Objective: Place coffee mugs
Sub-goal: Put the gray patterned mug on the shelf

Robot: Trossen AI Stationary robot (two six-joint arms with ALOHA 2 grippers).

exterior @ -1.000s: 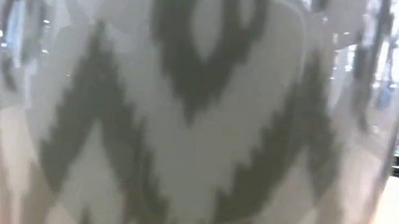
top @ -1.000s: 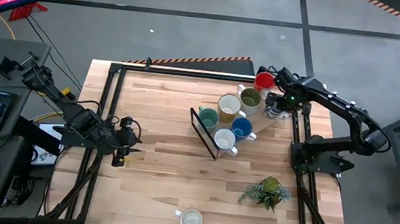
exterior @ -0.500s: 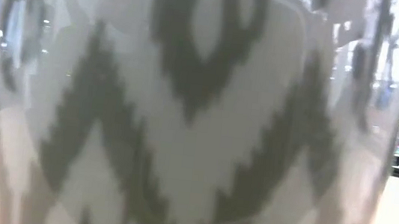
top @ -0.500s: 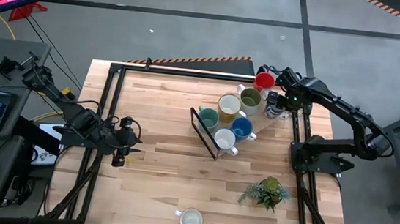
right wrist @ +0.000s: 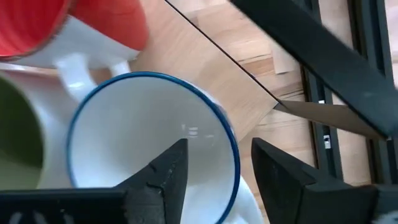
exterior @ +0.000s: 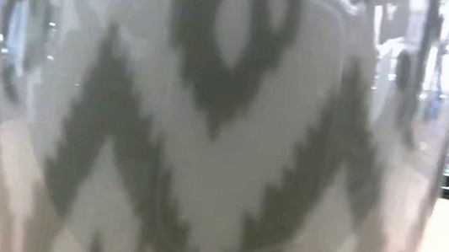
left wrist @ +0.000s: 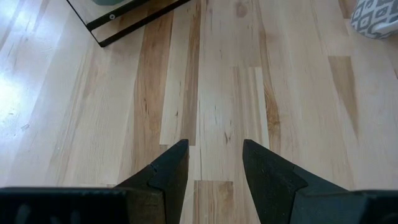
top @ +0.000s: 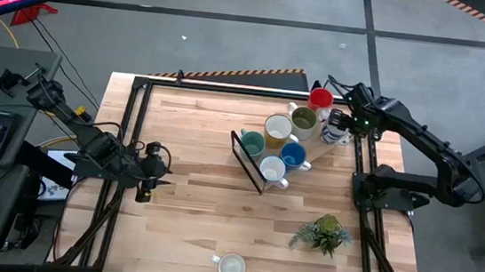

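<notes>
Right gripper (top: 334,125) of mine hangs over the blue-rimmed white mug (right wrist: 152,146) by the table's far right edge, beside the red mug (top: 320,98); fingers apart, gripping nothing. Looks like release done; next, lift clear. Left gripper (left wrist: 214,163) waits open, left side.

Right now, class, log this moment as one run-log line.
right gripper: fingers open over blue-rimmed white ceramic mug | left gripper: open, idle above bare wooden table

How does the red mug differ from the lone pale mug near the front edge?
The red mug is red and stands packed among other mugs near the right gripper; the pale mug is whitish with a grey pattern and stands alone, far from both arms. Both stand upright on the table.
</notes>
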